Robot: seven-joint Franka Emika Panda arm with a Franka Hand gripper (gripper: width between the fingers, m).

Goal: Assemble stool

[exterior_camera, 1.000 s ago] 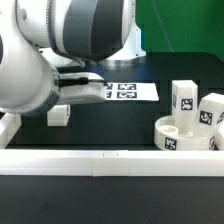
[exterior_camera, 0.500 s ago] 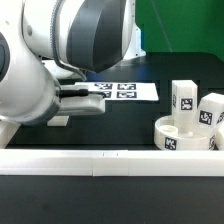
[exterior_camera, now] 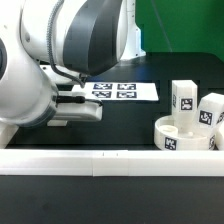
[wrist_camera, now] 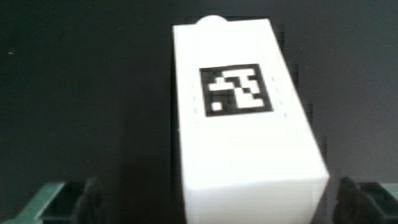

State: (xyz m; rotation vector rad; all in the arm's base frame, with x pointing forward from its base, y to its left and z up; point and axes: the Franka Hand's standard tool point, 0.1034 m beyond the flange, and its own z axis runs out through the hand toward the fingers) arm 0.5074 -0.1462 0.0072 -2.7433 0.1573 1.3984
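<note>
In the wrist view a white block leg (wrist_camera: 246, 120) with a black-and-white tag lies on the dark table, straight between my fingers. My gripper (wrist_camera: 217, 205) is open and straddles its near end, with dark gaps on both sides; a fingertip (wrist_camera: 71, 200) shows on each side of it. In the exterior view my arm (exterior_camera: 60, 70) hides most of this leg and the jaws. The round seat (exterior_camera: 185, 135) lies at the exterior view's right. Two more tagged legs (exterior_camera: 183, 97) (exterior_camera: 211, 112) stand in it, one upright and one tilted.
The marker board (exterior_camera: 122, 90) lies flat at the back middle of the table. A long white border rail (exterior_camera: 100, 161) runs along the front edge. Another rail piece (exterior_camera: 8, 123) sits at the exterior view's left.
My arm has moved down slightly, over the lone leg. That leg showed beside the gripper before and is now mostly hidden behind the arm.
</note>
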